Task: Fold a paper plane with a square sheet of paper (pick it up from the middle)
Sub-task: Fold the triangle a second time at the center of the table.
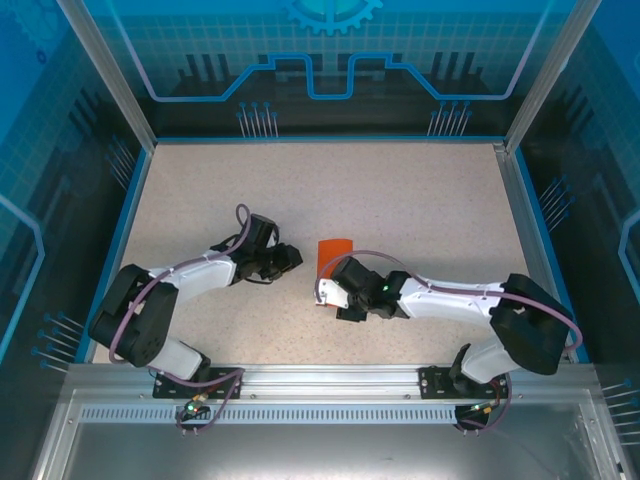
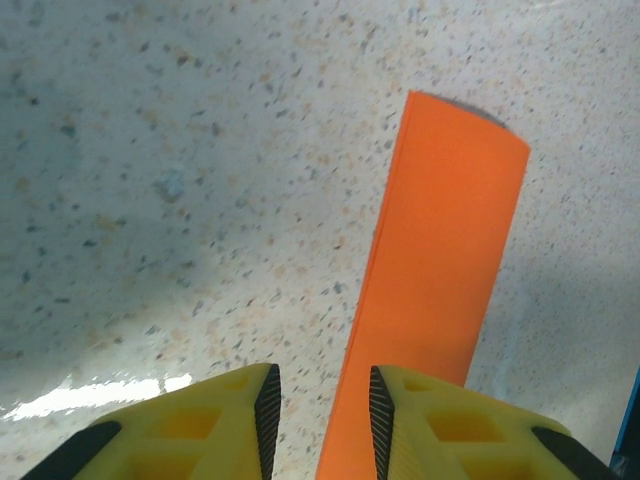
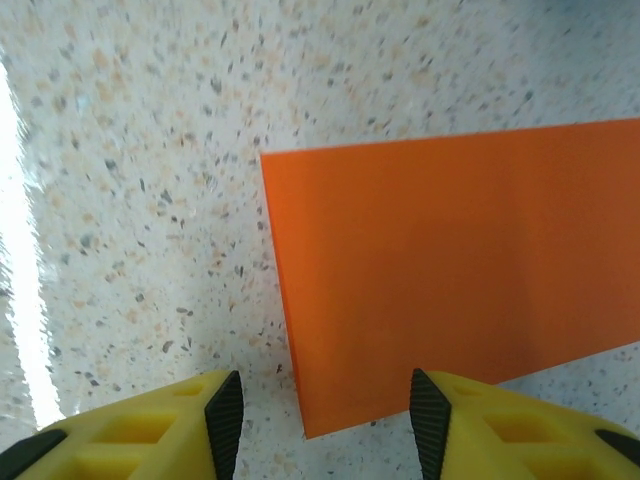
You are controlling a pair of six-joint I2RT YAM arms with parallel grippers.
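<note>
— Yellow fingers [image 3: 150,435] stood apart on the right gripper [image 3: 325,410] and the left gripper [image 2: 322,415], holding nothing.

— Orange paper [image 3: 450,270] lay flat under them (on the surface [image 3: 150,200]). Slipping under its edge slowly seemed best.

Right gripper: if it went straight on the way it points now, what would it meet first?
Most likely the orange paper: in the right wrist view its near corner lies flat on the table just ahead of the right gripper, between its open jaws. Depth is unclear.
</note>
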